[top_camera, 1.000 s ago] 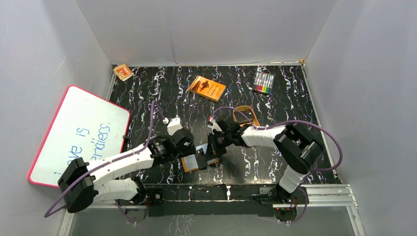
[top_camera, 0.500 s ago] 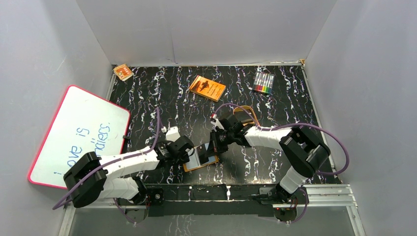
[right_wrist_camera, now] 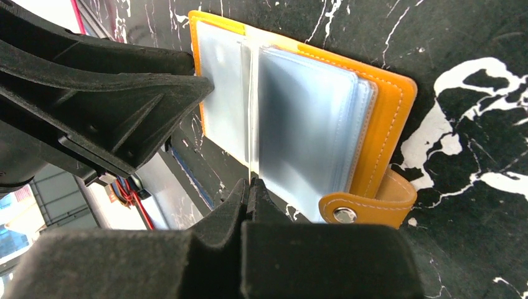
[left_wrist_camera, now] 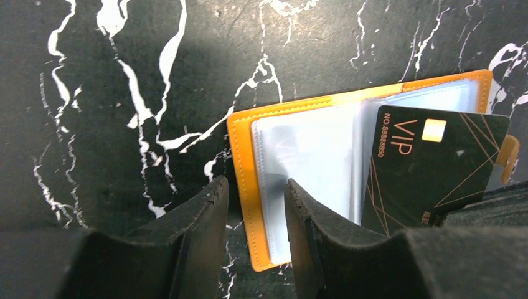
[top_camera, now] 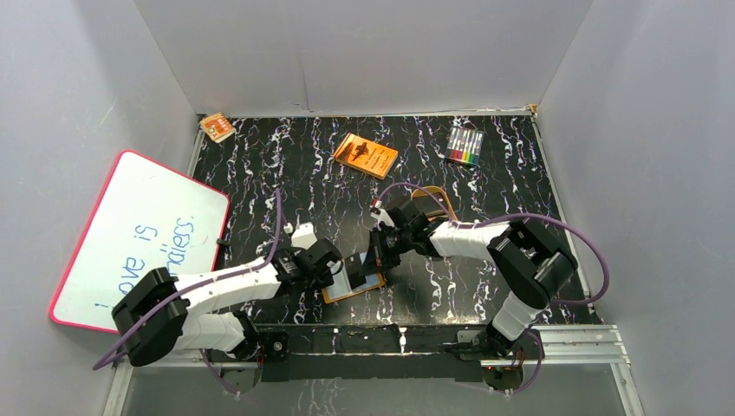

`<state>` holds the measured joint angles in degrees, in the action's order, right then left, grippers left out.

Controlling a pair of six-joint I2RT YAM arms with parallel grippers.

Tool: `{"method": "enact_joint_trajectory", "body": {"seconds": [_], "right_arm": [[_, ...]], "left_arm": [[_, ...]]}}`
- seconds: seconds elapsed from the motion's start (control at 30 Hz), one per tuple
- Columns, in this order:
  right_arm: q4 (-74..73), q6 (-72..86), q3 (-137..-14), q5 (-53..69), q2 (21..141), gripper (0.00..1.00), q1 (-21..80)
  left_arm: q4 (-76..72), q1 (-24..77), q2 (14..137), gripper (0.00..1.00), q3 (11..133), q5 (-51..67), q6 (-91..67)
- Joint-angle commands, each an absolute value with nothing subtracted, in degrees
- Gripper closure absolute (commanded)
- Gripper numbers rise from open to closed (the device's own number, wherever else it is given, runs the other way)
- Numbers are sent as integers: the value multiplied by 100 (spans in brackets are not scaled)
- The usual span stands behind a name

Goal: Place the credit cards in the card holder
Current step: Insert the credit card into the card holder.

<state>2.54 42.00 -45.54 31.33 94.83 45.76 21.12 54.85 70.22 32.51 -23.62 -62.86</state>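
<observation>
The card holder (top_camera: pixel 354 284) lies open on the black marbled table, orange cover down and pale blue pockets (left_wrist_camera: pixel 311 156) up. Its snap tab (right_wrist_camera: pixel 367 208) sticks out at the right edge. My left gripper (left_wrist_camera: pixel 255 187) is open and straddles the holder's left edge, with one fingertip (left_wrist_camera: pixel 218 193) on the table and the other on the left pocket. My right gripper (right_wrist_camera: pixel 250 182) is shut on a black credit card (left_wrist_camera: pixel 429 168) printed VIP. It holds the card on edge over the holder's middle fold. In the right wrist view the card shows only as a thin line (right_wrist_camera: pixel 250 124).
An orange book (top_camera: pixel 366 155) and a pack of coloured markers (top_camera: pixel 465 146) lie at the far side. A tan oval tray (top_camera: pixel 438 204) sits behind the right arm. A whiteboard (top_camera: pixel 139 234) leans at the left wall, with a small orange packet (top_camera: pixel 217 126) in the far left corner.
My left gripper has come down onto the holder's left edge, and its jaws have narrowed. My right gripper with the card has barely shifted.
</observation>
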Motion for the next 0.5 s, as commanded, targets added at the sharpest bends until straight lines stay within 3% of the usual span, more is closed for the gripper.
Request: {"method": "enact_joint_trajectory", "body": {"seconds": [0.0, 0.23, 0.47], "right_arm": [[593, 4261, -4610, 3358, 9563, 100, 4570], [663, 4296, -4588, 3412, 9660, 100, 4568], [765, 4370, -4580, 3514, 9754, 100, 4579]], "left_arm": [[2686, 5451, 6626, 62, 3336, -2676, -6364], [3010, 5451, 6260, 63, 3261, -2768, -6519], [3055, 5448, 6449, 69, 3151, -2703, -6751]]}}
